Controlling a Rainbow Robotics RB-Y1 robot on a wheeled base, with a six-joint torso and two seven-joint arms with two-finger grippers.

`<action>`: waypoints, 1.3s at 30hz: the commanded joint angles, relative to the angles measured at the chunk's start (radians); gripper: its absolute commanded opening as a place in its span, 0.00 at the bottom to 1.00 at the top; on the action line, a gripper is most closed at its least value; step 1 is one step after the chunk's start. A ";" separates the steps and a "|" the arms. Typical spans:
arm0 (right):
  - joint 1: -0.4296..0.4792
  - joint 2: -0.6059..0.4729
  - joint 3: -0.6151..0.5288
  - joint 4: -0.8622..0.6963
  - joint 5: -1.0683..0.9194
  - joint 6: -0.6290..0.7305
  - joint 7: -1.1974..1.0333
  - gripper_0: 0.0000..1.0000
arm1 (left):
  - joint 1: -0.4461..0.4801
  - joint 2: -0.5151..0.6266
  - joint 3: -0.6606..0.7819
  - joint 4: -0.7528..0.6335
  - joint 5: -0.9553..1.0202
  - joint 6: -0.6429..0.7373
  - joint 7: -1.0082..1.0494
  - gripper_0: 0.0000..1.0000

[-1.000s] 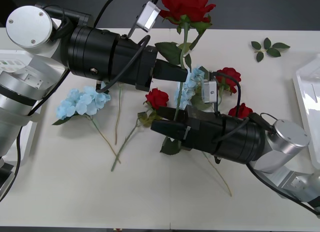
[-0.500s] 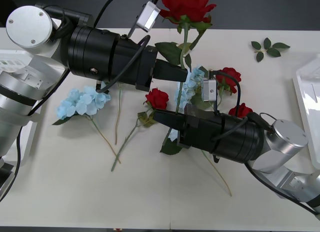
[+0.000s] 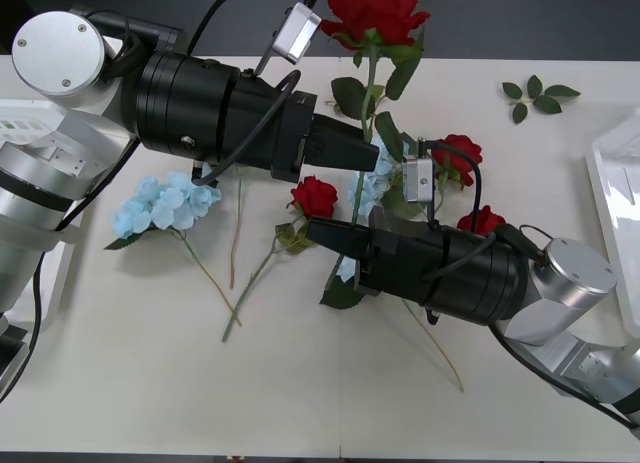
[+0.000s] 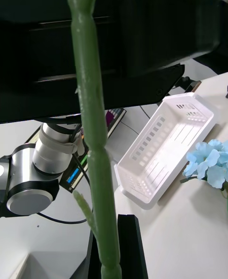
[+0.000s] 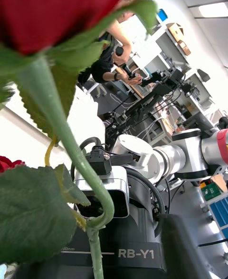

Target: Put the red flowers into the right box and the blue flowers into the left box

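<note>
Two grippers meeting on one red rose (image 3: 372, 8): nearer, right gripper (image 3: 322, 239) clamped low on its stem; farther, left gripper (image 3: 362, 151) parted around it, seemingly a handover toward the right box (image 3: 612, 198). Remaining flowers strewn mid-desk (image 3: 150, 333).

Left arm reaching in from the near-left, wrist level, left gripper (image 3: 366, 155) at the upright rose stem (image 3: 368, 103), fingers spread to either side of it. Right arm stretched in from the near-right, right gripper (image 3: 336, 237) just below the left one, fingers clamped on the same stem lower down.
</note>
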 commanded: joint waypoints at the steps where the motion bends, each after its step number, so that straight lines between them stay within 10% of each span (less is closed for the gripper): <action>1: -0.028 -0.009 -0.013 -0.025 -0.009 -0.009 0.006 0.00 | -0.034 0.006 0.014 -0.021 0.014 0.005 -0.033 1.00; 11: -0.054 -0.146 -0.019 -0.025 -0.024 -0.018 0.006 0.00 | -0.034 0.006 0.014 -0.021 0.014 0.005 -0.033 1.00; 22: -0.098 -0.548 -0.030 -0.001 -0.034 -0.069 -0.217 0.00 | 0.003 0.064 0.024 -0.024 -0.015 -0.003 -0.004 1.00; 39: -0.075 -0.931 -0.030 0.329 0.128 -0.003 -0.357 0.00 | 0.203 0.196 0.130 -0.299 -0.463 -0.004 0.605 1.00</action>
